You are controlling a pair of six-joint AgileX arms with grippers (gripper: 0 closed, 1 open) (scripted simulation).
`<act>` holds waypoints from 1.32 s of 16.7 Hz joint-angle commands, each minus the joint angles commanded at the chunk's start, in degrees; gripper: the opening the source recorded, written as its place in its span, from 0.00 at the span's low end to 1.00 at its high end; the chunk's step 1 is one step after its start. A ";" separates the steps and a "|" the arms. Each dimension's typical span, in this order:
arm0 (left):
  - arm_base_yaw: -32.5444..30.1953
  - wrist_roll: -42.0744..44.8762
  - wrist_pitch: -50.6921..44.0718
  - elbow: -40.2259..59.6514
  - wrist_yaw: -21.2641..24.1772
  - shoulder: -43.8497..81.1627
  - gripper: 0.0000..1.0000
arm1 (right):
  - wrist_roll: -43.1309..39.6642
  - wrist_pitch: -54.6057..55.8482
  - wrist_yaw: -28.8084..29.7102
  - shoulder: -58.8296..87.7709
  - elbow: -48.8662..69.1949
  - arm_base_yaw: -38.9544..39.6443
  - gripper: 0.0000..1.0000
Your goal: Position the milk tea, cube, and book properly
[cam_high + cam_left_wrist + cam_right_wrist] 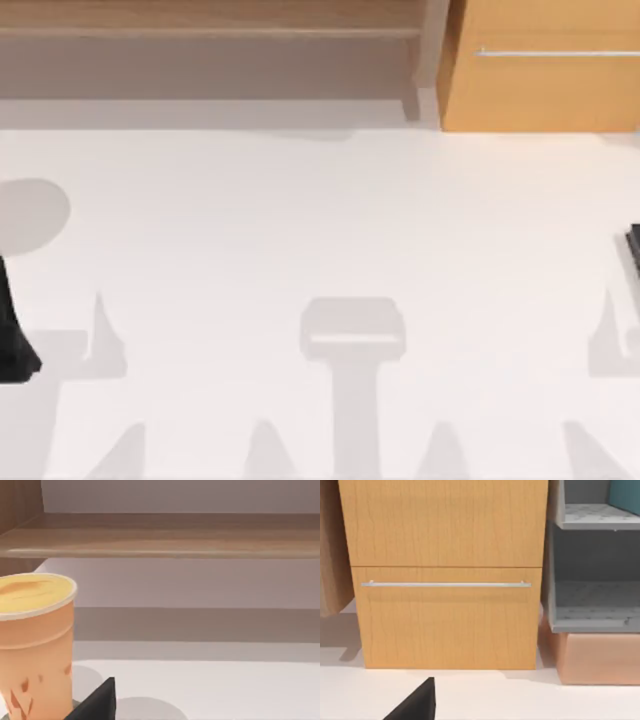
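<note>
Your left gripper (15, 345), table's left edge, jaws' state untellable, faces the milk tea (32, 645), not yet placed; cube, book remain.

White table (320, 220); milk tea (32, 645) upright on it; orange-wood cabinet (540, 65) at back.

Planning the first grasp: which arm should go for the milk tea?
Left, probably. The milk tea stands upright close in its wrist view, beside the left gripper. The right wrist faces the drawer cabinet instead.
</note>
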 joint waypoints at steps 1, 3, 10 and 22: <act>0.00 0.00 0.00 0.00 0.00 0.00 1.00 | 0.01 0.69 -0.41 1.80 1.56 -0.47 1.00; 0.00 0.00 0.00 0.00 0.00 0.00 1.00 | 0.04 2.68 -1.63 7.23 5.97 -1.81 1.00; 0.00 0.00 0.00 0.00 0.00 0.00 1.00 | 0.02 13.97 -8.68 42.74 30.66 -9.40 1.00; 0.00 0.00 0.00 0.00 0.00 0.00 1.00 | -0.29 32.21 -20.00 105.42 72.74 -21.59 1.00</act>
